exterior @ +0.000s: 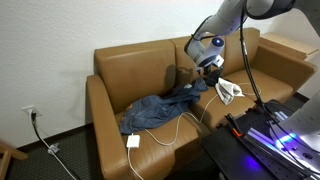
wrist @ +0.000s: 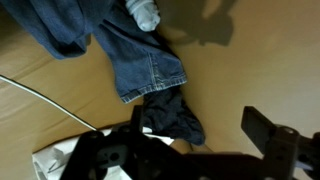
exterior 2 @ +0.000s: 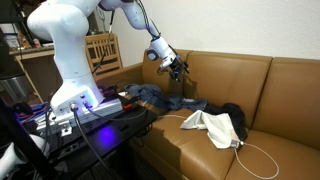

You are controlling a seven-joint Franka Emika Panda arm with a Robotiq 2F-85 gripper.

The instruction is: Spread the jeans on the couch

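The jeans (exterior: 158,110) lie rumpled in a blue heap on the seat of the tan leather couch (exterior: 125,65). They also show in an exterior view as jeans (exterior 2: 160,98). My gripper (exterior: 208,64) hangs just above their far end, near the couch back. In the wrist view one jeans (wrist: 140,60) leg hem lies ahead of my gripper (wrist: 198,118). The jaws stand open, nothing between them, over bare couch (wrist: 250,60) leather and the edge of a dark navy garment (wrist: 172,112).
A white cloth (exterior: 228,91) and a dark item (exterior 2: 233,116) lie on the seat beside the jeans. A white cable (exterior: 168,132) with a square plug (exterior: 133,141) trails over the front edge. A white sock (wrist: 143,12) lies by the jeans. The robot's stand (exterior 2: 90,115) is in front of the couch.
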